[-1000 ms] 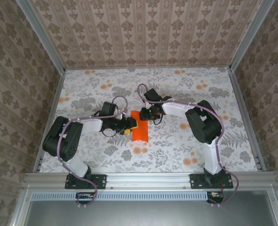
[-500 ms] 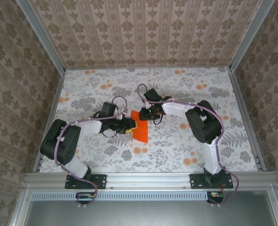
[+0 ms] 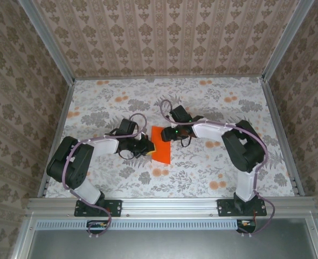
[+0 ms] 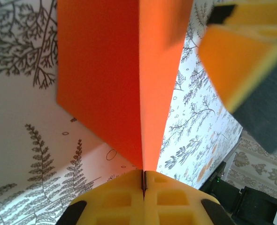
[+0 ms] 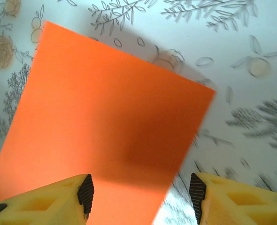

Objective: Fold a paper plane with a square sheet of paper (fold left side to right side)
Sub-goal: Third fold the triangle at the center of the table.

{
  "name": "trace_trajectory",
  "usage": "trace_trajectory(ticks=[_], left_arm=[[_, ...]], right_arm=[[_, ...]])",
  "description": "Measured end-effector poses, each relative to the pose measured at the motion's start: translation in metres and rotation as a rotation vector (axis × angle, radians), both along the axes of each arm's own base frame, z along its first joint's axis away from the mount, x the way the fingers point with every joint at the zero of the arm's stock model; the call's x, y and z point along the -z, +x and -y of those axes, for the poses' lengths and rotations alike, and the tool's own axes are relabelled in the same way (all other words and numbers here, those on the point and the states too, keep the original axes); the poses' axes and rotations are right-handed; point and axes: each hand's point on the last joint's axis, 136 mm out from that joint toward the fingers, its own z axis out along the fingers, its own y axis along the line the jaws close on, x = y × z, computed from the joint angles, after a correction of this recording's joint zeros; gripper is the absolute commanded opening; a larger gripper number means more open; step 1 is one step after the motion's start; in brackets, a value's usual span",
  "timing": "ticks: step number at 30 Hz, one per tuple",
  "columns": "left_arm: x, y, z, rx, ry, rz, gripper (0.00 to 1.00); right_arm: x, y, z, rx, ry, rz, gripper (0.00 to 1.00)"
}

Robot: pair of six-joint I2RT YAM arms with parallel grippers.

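Grips the sheet (image 3: pixel 161 150) with the left end effector (image 4: pixel 143 180), yellow pads pressed flat together on the near end of a crease, right at the fingertips. Holds two bright orange flaps spread ahead of those closed pads, one to each side of the crease, the left flap broad and darker, the right one narrow and lit. Holds the right end effector (image 5: pixel 138 192) open, its yellow fingers (image 5: pixel 40 204) set wide apart, with the sheet ahead of them and running in beneath the left finger. Cannot tell whether either finger touches the paper there. Throws a soft shadow on the floral desk (image 3: pixel 213 167) just past the sheet's far edge. Seen from above, sets both end effectors facing each other with the sheet between: left one at its left edge, right one at its upper right corner. Shows a folded rectangle there, not yet a dart
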Motion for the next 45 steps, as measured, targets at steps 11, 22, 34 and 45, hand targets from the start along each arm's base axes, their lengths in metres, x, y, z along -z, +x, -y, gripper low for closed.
trace_trajectory(ticks=[11,22,34,45], left_arm=[[-0.001,-0.001,0.003,-0.031,0.01,-0.042,0.0],[0.001,-0.006,0.005,-0.025,0.033,-0.059,0.0],[0.002,-0.007,0.004,-0.025,0.039,-0.068,0.0],[0.002,-0.008,0.003,-0.024,0.047,-0.076,0.17]], right_arm=[[-0.041,-0.103,-0.028,-0.289,-0.042,0.322,0.73],[-0.014,-0.149,-0.066,-0.51,-0.239,0.483,0.79],[-0.026,-0.127,-0.076,-0.482,-0.299,0.575,0.45],[-0.025,-0.124,-0.075,-0.496,-0.29,0.565,0.0]])
